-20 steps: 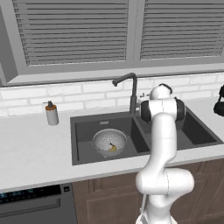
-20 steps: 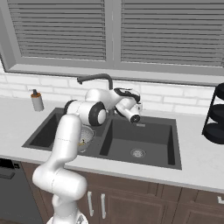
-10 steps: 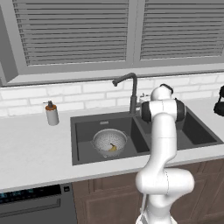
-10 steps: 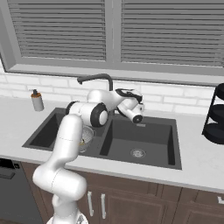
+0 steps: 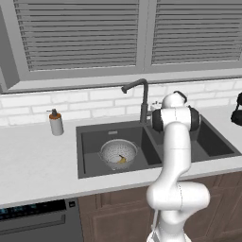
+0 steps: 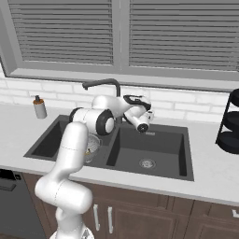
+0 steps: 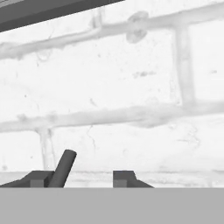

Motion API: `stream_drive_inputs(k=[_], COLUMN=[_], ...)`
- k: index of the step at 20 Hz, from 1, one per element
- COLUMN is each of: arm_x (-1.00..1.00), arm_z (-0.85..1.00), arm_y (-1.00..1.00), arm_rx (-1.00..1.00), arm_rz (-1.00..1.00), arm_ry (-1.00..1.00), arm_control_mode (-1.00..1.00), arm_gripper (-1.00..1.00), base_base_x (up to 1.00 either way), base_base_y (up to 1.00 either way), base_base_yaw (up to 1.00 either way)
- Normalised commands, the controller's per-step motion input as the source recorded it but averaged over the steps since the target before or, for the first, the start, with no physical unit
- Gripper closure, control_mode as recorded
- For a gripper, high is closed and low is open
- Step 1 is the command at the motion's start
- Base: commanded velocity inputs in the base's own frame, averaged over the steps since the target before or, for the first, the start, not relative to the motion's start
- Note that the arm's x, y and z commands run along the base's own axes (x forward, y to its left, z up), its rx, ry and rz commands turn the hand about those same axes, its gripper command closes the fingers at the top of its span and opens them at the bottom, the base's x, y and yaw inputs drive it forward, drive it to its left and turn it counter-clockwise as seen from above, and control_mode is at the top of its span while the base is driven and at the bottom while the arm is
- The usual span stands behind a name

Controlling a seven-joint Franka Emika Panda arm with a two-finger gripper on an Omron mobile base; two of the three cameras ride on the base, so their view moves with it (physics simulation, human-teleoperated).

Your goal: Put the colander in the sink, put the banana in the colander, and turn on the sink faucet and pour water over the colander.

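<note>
At the back edge of the sink [image 5: 90, 165], gripper [image 7: 81, 177] looks partly spread around the faucet lever [image 7: 63, 168]; could slip off, leaving colander [image 5: 119, 154] and banana [image 5: 122, 160] dry

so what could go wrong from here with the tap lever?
1. The lever lies against the left fingertip rather than centred in the gripper, judging by the hand view. A push could slip off it.
2. The sink faucet spout ends over the left basin, above the colander with the banana. Water may miss it unless the spout swivels.
3. The hand is close to the brick wall, so overshoot could hit it.
</note>
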Motion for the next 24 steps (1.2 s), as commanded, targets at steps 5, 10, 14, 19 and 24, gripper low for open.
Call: stream_drive_inputs(k=[5,10,14,19,24], arm_x=[0.06,0.03,0.0,0.0,0.0], arm_z=[-0.19,-0.24,-0.28,-0.33,-0.34], arm_y=[-0.94,-0.99,-0.95,-0.91,-0.79], arm_rx=[0.0,0.0,-0.03,-0.03,-0.06], arm_rz=[-0.13,-0.11,-0.1,-0.09,-0.06], arm_ry=[0.08,0.08,0.11,0.12,0.12], arm_control_mode=[-1.0,-1.0,-1.0,-1.0,-1.0], arm_gripper=[1.0,1.0,1.0,1.0,1.0], base_base_x=[0.0,0.0,0.0,0.0,0.0], base_base_y=[0.0,0.0,0.0,0.0,0.0], base_base_yaw=[0.0,0.0,0.0,0.0,0.0])
